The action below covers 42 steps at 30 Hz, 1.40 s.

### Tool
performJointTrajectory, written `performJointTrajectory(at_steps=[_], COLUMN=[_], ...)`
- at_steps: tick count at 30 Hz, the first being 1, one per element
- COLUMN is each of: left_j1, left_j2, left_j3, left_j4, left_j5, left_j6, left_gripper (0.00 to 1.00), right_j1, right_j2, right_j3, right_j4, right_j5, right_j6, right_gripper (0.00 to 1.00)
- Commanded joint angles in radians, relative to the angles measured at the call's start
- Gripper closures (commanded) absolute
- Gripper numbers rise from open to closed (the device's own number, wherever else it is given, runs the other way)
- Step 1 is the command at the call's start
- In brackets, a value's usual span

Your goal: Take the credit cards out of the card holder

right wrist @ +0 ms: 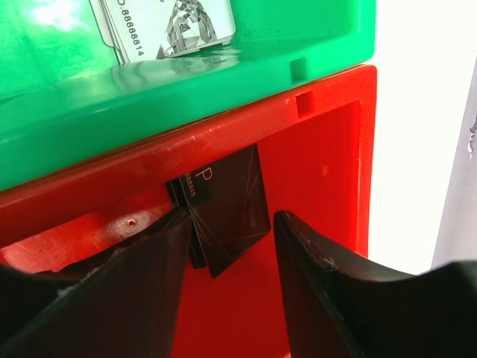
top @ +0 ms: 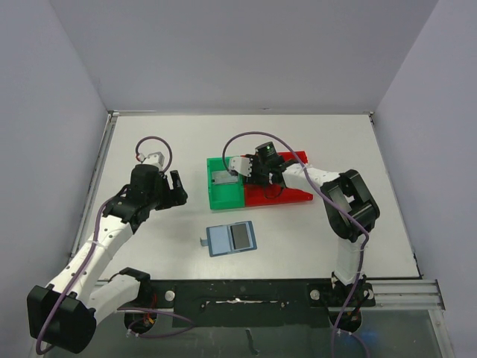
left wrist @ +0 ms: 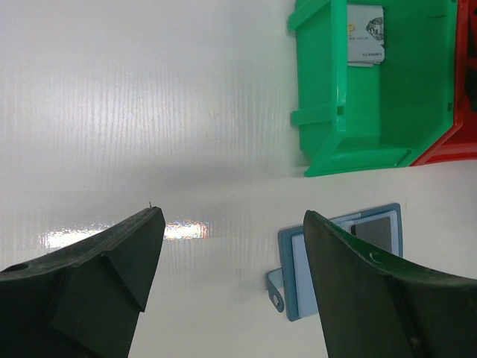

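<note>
- My left claw (left wrist: 232, 216) hangs over the bare table (top: 149, 142) at the left. Its jaws are spread wide and hold nothing.
- The card holder (top: 232, 239) lies open and flat near the middle of the table. It is on the near side of the bins and well apart from both claws.
- I judge the card holder light, thin and floppy at its fold, so it is likely to skate on the smooth top. I would pin one panel down and pull any card by its exposed edge.
- Its right panel looks dark. I cannot tell whether that is a card left in a pocket or only a window. A small tab (top: 205, 241) sticks out at its left, and my right finger cuts off part of the holder in the wrist view.
- The green bin (top: 223, 200) holds a pale card (right wrist: 168, 26), which looks stiff and slick.
- My right claw (right wrist: 231, 224) is down in the red bin (right wrist: 320, 149) with its jaws parted, clamping nothing. A black card (right wrist: 227, 209) lies beneath them, with its lower left corner in view between my fingers.
</note>
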Motion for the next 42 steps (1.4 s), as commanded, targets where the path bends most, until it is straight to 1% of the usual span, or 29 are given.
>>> performJointTrajectory(at_steps=[1,3,9,21,26,28,29,31,32,34,37,39,42], left_j1=[0.007,0.006,0.006,0.007,0.007,0.007,0.006,0.007,0.005,0.006,0.005,0.006,0.005], left_j2=[0.003,0.005,0.004,0.01,0.012,0.011,0.01,0.005,0.004,-0.001,-0.002,-0.007,-0.01], left_j3=[0.004,0.005,0.002,0.002,0.002,0.002,0.001,0.0,-0.001,-0.003,-0.005,-0.008,-0.014], left_j4=[0.06,0.06,0.064,0.065,0.066,0.066,0.066,0.067,0.069,0.076,0.082,0.088,0.095], left_j5=[0.018,0.021,0.03,0.038,0.041,0.042,0.042,0.043,0.045,0.053,0.068,0.085,0.121], left_j6=[0.02,0.02,0.021,0.023,0.024,0.024,0.024,0.023,0.023,0.024,0.025,0.026,0.017], left_gripper=[0.26,0.26,0.26,0.26,0.26,0.26,0.26,0.26,0.26,0.26,0.26,0.26,0.24], right_j1=[-0.01,-0.01,-0.014,-0.021,-0.022,-0.023,-0.026,-0.035,-0.04,-0.065,-0.139,-0.195,-0.244], right_j2=[-0.007,-0.01,-0.033,-0.052,-0.131,-0.198,-0.242,-0.341,-0.393,-0.486,-0.582,-0.621,-0.702], right_j3=[0.054,0.058,0.067,0.08,0.067,0.038,0.015,-0.063,-0.1,-0.143,-0.126,-0.134,-0.247], right_j4=[0.016,0.013,0.009,-0.009,0.047,0.091,0.126,0.224,0.255,0.244,0.085,-0.002,0.01], right_j5=[-0.008,-0.011,-0.036,-0.036,-0.049,-0.047,-0.046,-0.031,-0.02,-0.03,-0.086,-0.2,-0.331], right_j6=[0.027,0.031,0.047,0.054,0.155,0.241,0.317,0.478,0.562,0.754,1.099,1.221,1.429], right_gripper=[0.51,0.5,0.41,0.38,0.36,0.34,0.31,0.09,0.01,0.02,0.02,0.03,0.03])
